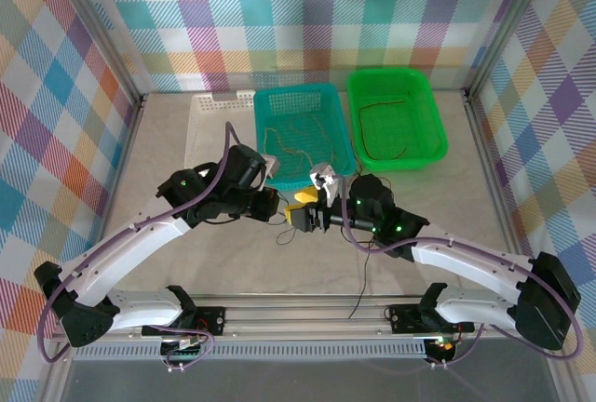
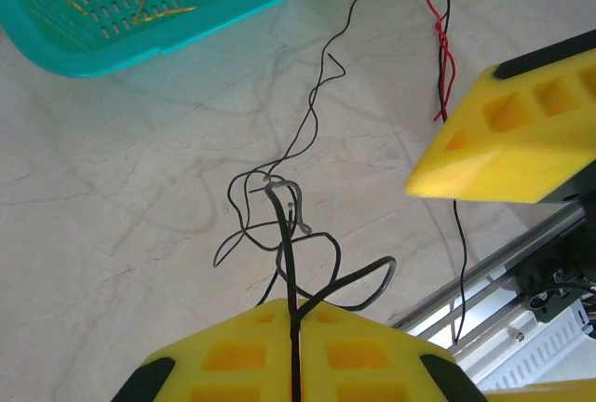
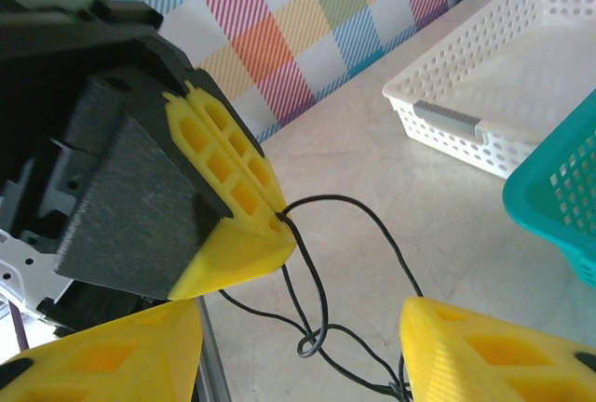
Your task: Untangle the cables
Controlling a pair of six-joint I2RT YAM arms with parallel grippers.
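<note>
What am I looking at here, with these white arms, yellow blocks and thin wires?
Two robot arms are bolted at the near edge of a table. Each ends in a gripper with two yellow fingers. One picture looks down from above; the other two come from cameras on the wrists. On the table stand a white basket, a teal basket with yellow wires in it, and a green basket with a dark wire. The left gripper is shut on a tangled black cable. The right gripper is open, facing it. A red cable lies nearby.
</note>
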